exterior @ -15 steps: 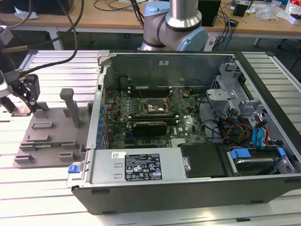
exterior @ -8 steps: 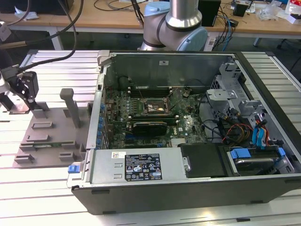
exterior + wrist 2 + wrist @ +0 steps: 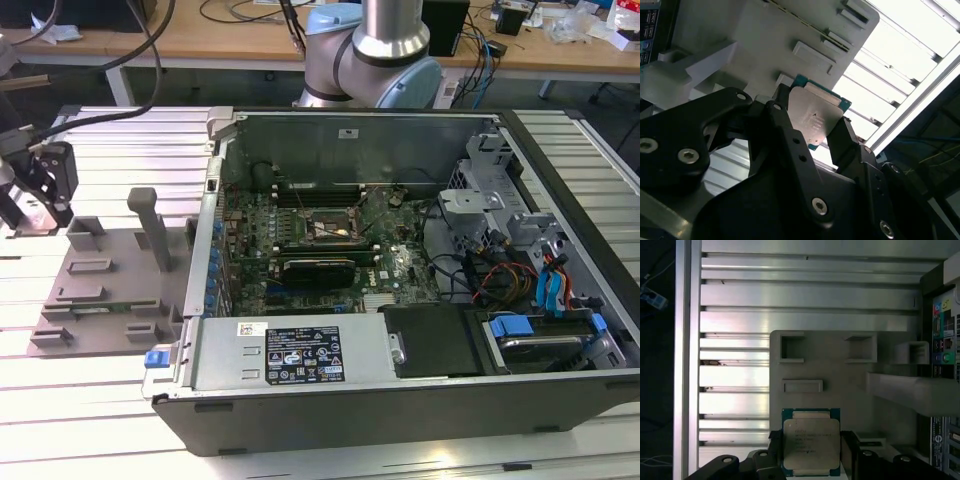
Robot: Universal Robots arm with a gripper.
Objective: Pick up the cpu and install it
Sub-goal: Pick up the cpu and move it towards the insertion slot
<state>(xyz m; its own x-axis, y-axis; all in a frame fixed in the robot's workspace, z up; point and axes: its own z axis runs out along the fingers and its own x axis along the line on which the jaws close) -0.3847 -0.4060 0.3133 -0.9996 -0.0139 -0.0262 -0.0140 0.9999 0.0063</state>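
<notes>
Jaws clamp the cpu by two opposite edges, near the grey tray at the exterior view's left. Rightward, the socket in the open case looks unfilled. Pickup seems done; installing is not.

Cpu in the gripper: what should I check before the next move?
1. Gripper shut on the cpu, gripping two opposite edges: ok.
2. Cpu square in the grip, metal top showing: ok.
3. Cpu clear of the grey tray: ok.
4. Computer case open on top: ok.
5. Socket uncovered and ready: cannot tell.
</notes>
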